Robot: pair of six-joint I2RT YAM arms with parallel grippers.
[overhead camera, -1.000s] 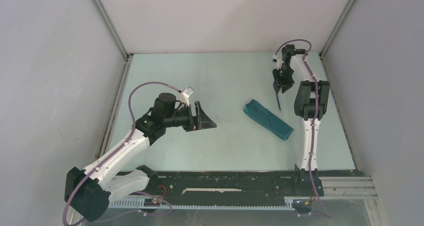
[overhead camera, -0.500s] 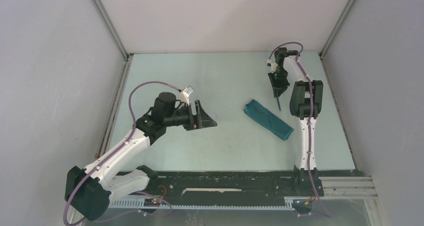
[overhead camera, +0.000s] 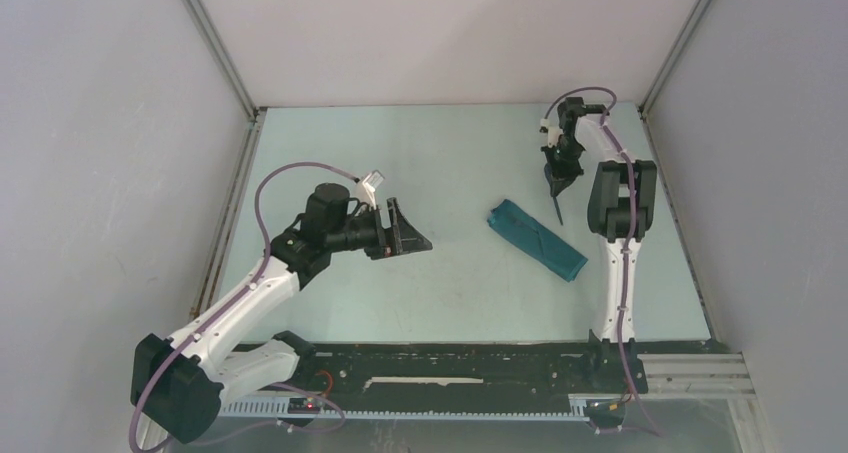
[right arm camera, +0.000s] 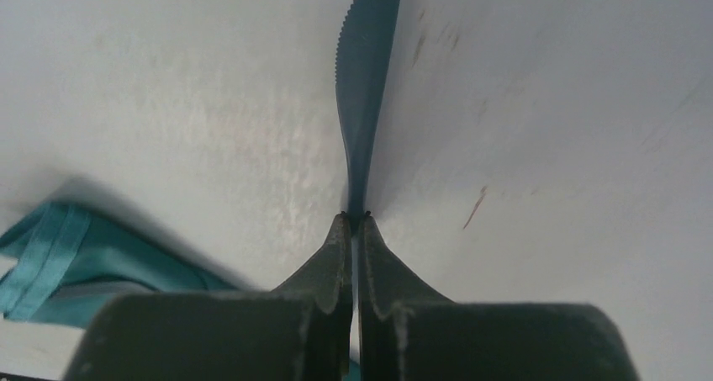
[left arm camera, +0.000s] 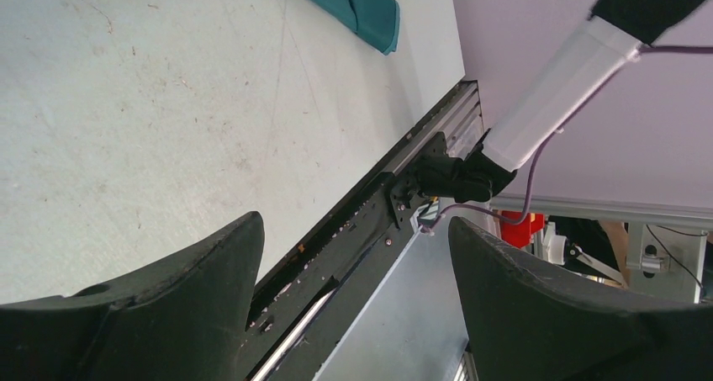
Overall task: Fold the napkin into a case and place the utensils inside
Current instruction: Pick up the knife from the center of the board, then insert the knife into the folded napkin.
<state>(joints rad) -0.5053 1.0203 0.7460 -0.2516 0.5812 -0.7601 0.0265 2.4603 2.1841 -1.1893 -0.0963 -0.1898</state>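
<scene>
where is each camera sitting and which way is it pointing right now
top external: fixed high behind the arm bases, looking down on the table; the left arm and right arm show whole.
left wrist: on the left arm, facing across the table toward the right arm's base; its own open jaws frame the bottom.
right wrist: on the right arm, looking along its shut jaws at the knife they pinch.
shared: the folded napkin shows in all three.

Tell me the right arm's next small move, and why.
Probably raise the knife a little and start carrying it toward the folded napkin. The right hand is shut on the knife's handle with the blade pointing away, and the napkin already lies as a narrow strip close by. The left hand is open and apart from it.
</scene>
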